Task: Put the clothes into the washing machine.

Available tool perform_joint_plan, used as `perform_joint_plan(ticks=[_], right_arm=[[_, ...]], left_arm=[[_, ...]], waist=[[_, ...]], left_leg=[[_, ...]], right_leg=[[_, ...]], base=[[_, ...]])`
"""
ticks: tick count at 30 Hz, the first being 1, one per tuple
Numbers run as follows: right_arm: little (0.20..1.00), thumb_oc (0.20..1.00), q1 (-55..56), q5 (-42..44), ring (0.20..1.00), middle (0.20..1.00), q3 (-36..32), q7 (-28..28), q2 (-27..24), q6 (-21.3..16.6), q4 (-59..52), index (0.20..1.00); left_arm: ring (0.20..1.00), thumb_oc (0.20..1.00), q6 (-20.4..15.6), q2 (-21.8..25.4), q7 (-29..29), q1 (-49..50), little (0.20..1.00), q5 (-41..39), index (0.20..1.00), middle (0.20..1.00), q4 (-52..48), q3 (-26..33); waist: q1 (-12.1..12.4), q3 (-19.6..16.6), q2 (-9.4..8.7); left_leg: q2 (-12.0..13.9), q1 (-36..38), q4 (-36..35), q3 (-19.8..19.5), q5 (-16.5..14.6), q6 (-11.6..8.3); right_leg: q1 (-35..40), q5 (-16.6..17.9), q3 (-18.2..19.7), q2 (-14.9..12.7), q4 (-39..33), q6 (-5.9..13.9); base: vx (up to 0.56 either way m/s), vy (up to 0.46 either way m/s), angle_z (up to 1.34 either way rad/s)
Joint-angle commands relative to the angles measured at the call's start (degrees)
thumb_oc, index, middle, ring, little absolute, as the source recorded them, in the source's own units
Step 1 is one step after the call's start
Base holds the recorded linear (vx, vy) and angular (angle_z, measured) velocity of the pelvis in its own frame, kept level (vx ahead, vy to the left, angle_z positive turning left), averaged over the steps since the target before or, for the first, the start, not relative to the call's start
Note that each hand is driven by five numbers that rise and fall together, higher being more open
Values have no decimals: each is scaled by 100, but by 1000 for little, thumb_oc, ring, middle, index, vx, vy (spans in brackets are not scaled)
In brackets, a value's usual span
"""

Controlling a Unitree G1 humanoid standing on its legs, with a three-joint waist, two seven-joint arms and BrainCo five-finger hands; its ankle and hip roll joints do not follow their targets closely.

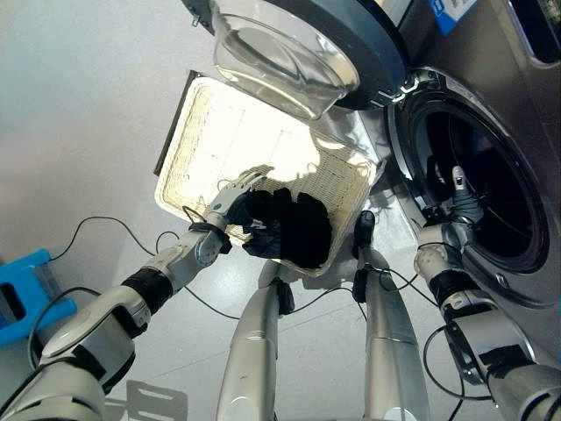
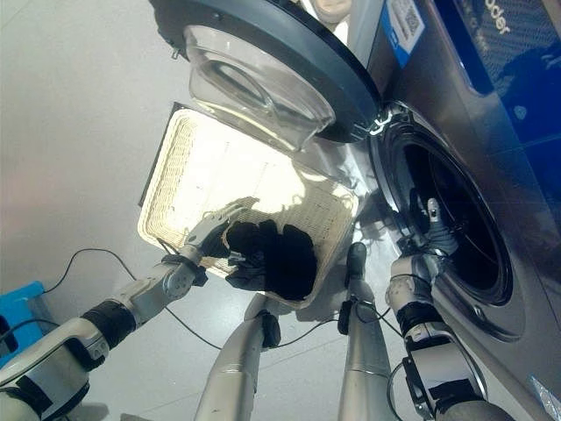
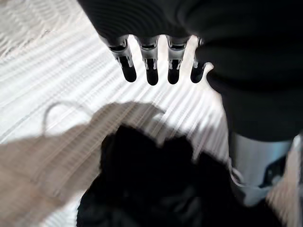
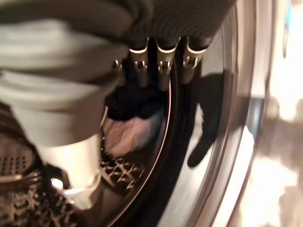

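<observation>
The laundry basket (image 1: 219, 140) sits on the floor just beside the washing machine (image 2: 517, 219), whose door (image 1: 351, 35) is swung wide over it, so the reach from one to the other is short. A heap of dark clothes (image 1: 294, 226) lies in the basket's near corner. The left hand (image 1: 230, 200) hovers over that heap with fingers (image 3: 150, 71) straight and spread, holding nothing, likely poised for a grab. The right hand (image 1: 456, 197) is at the drum opening (image 2: 456, 219), fingers relaxed and empty; inside the drum, dark and pale laundry (image 4: 128, 118) already lies, suggesting a load just delivered.
</observation>
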Motion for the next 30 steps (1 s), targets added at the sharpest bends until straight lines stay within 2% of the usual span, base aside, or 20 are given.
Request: perform_joint_plan(ticks=[1,3,8,9,10,12,15,19,27,30], right_arm=[[1000,1000,-91,-1033,1000,1000,46,-540,-369,-124,-379,1000],[1000,1000,-128,-1262,1000,1000,141,-607,-356,-40,-628,1000],[1000,1000,-130,-1290,1000,1000,168,-587,-345,-5,-699,1000],[1000,1000,-126,-1116,1000,1000,236,-426,-303,-4,-797,1000],[1000,1000,-102,-872,1000,1000,258,-276,-235,-54,-788,1000],[1000,1000,-97,-807,1000,1000,253,-212,-203,-93,-763,1000],[1000,1000,-209,-551,1000,1000,218,-30,-21,-183,-580,1000],[1000,1000,-259,-368,1000,1000,220,-14,82,-251,-469,1000],[1000,1000,-357,-25,1000,1000,181,161,195,-333,-305,1000],[1000,1000,-372,82,1000,1000,200,228,222,-395,-338,1000]], left_arm=[[1000,1000,454,-220,-588,9,1000,57,1000,1000,-138,67],[1000,1000,633,-222,-1085,-36,1000,63,1000,1000,-191,-18],[1000,1000,687,-227,-1217,-61,1000,67,1000,1000,-201,-55],[1000,1000,755,-241,-1618,-164,1000,203,1000,1000,-159,-131],[1000,1000,734,-294,-1543,-278,1000,318,1000,1000,-133,-219],[1000,1000,738,-336,-1525,-318,1000,348,1000,1000,-111,-230],[1000,1000,986,-639,-1977,-657,1000,569,1000,1000,209,-390],[1000,1000,1085,-843,-2496,-845,1000,728,1000,1000,555,-514],[1000,1000,1274,-1121,-2622,-1056,1000,1200,1000,1000,963,-571],[1000,1000,1461,-1183,-2703,-1125,1000,1393,1000,1000,1068,-606]], waist=[[-18,-104,352],[-32,-104,361],[-40,-104,352],[-60,-104,296],[-94,-104,231],[-104,-104,216],[-158,-104,122],[-193,-104,45],[-223,-104,-74],[-237,-104,-113]], left_leg=[[-131,-148,860,262,-750,-406],[-126,-178,872,261,-734,-416],[-125,-189,873,263,-732,-418],[-98,-235,883,274,-711,-422],[-65,-265,879,294,-692,-423],[-57,-276,879,302,-685,-422],[-29,-317,844,299,-643,-430],[0,-322,793,304,-605,-433],[37,-377,773,288,-577,-431],[47,-423,746,292,-549,-442]], right_leg=[[185,28,-384,73,-60,476],[165,38,-359,84,-62,488],[166,42,-359,86,-76,495],[144,57,-369,94,-74,510],[133,74,-365,117,-85,515],[124,80,-357,126,-86,513],[98,99,-311,191,-78,526],[99,132,-310,223,-103,542],[67,160,-332,250,-96,561],[29,174,-339,269,-100,569]], base=[[0,0,0],[0,0,0],[0,0,0],[-7,-33,2],[-7,-33,2],[-2,-14,7],[1,-4,3],[0,-8,-1],[-5,-22,1],[-5,-3,-1]])
